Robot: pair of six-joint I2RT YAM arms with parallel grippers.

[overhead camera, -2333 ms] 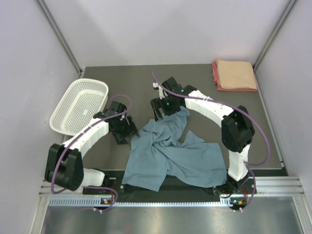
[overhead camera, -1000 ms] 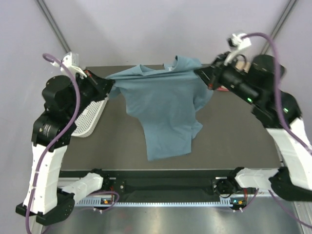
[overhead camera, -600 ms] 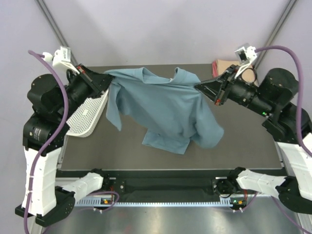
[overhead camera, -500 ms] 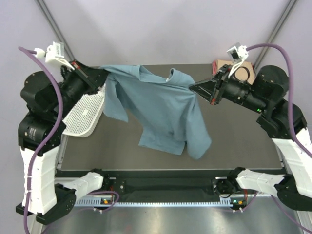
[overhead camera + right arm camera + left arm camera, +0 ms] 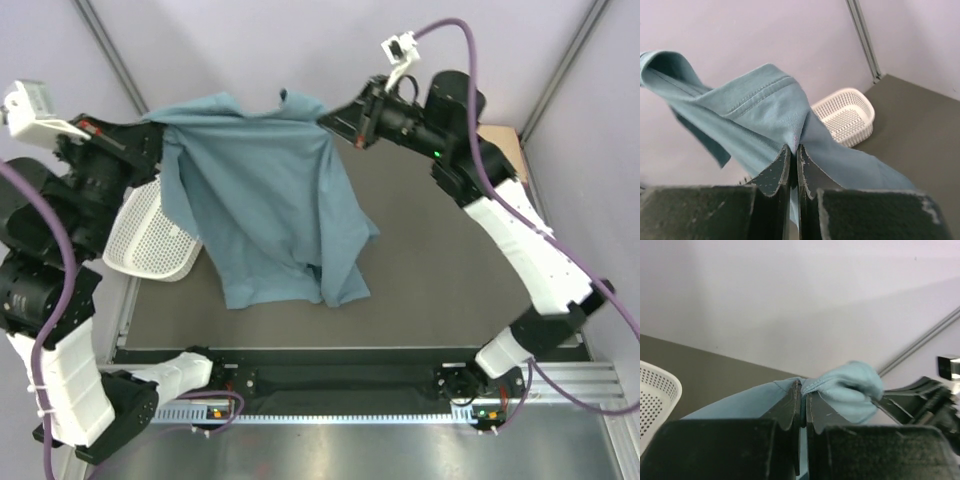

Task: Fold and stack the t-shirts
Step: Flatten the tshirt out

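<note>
A large dusty blue-grey t-shirt [image 5: 262, 195] hangs in the air, stretched by its top edge between my two grippers. My left gripper [image 5: 162, 128] is shut on the shirt's left shoulder, and in the left wrist view its tips [image 5: 802, 390] pinch a hemmed fold of the blue cloth [image 5: 850, 390]. At the other end my right gripper [image 5: 325, 118] is shut on the right shoulder; the right wrist view shows its jaws [image 5: 793, 150] closed on the cloth [image 5: 755, 110]. The shirt's lower hem dangles just above the table. A sliver of a peach folded t-shirt [image 5: 500, 134] shows behind the right arm.
A white mesh basket [image 5: 150, 237] stands at the table's left edge, partly behind the hanging shirt, and appears too in the right wrist view [image 5: 847, 119]. The dark table [image 5: 450, 280] is bounded by grey walls and metal corner posts.
Both arms have swung left and risen, carrying the shirt with them. The shirt has gone from billowing mid-table to hanging longer on the left side, by the basket.
</note>
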